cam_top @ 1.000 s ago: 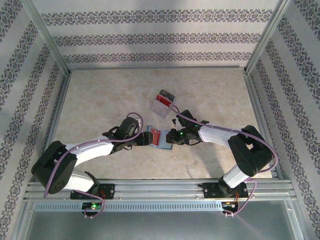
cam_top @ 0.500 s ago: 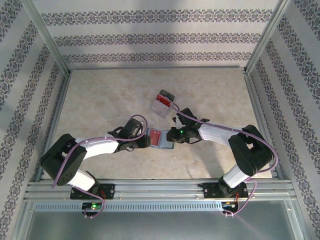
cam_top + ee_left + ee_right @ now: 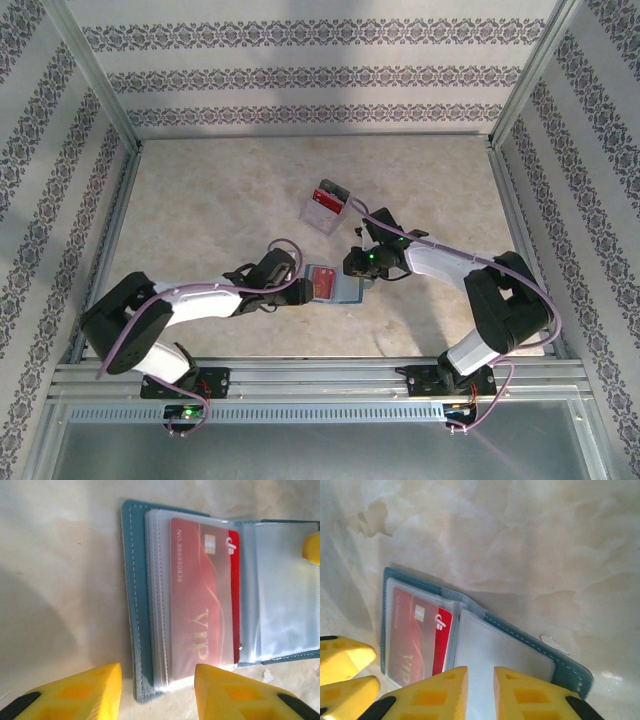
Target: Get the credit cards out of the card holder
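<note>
Left pincer (image 3: 156, 677) gaped open at the near edge of the flat teal-blue folding card holder (image 3: 134, 605), which lay unfolded on the beige marbled counter (image 3: 60, 580). Right pincer (image 3: 480, 672) sat over its pale leaf, grip indeterminable.

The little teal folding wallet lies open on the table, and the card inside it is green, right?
Not green: the plastic card inside the open teal folding wallet is red, with VIP printed on it, as the left wrist view shows. The rest is right.
</note>
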{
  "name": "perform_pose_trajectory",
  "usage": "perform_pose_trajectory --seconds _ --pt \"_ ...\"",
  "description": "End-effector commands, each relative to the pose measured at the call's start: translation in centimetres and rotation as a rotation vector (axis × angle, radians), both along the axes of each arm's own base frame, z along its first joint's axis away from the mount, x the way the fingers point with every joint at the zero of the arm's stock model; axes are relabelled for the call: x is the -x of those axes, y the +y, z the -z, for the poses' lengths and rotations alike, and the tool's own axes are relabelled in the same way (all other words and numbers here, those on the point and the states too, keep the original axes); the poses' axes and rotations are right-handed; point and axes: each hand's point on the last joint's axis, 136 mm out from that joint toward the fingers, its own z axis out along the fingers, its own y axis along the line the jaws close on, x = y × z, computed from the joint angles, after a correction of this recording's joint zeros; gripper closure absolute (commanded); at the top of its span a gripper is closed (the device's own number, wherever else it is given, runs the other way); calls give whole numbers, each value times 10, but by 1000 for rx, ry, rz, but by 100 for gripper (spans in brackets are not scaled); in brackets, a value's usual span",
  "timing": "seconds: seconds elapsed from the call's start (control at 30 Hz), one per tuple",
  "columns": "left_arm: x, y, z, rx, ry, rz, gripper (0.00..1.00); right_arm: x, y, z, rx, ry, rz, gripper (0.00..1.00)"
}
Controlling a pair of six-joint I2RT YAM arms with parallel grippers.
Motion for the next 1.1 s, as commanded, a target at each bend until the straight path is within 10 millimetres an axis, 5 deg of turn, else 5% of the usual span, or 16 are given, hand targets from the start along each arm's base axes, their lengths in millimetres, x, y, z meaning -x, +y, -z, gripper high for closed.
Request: perform_pose_trajectory --seconds 0.0,0.2,0.47,0.77,1.07 --pt "-6 17 -21 -15 -69 -96 55 -9 -8 -22 25 -62 7 78" --pt "-16 28 -45 -45 -165 -126 54 -4 0 -39 7 -90 37 78" --pt "-31 4 -26 -93 -120 -65 66 20 35 -44 -42 -75 30 79" --pt "-22 -1 14 -134 -26 -14 74 37 53 -13 -94 18 28 75" --pt "-5 -2 33 -88 49 -2 80 29 49 21 -81 84 45 74"
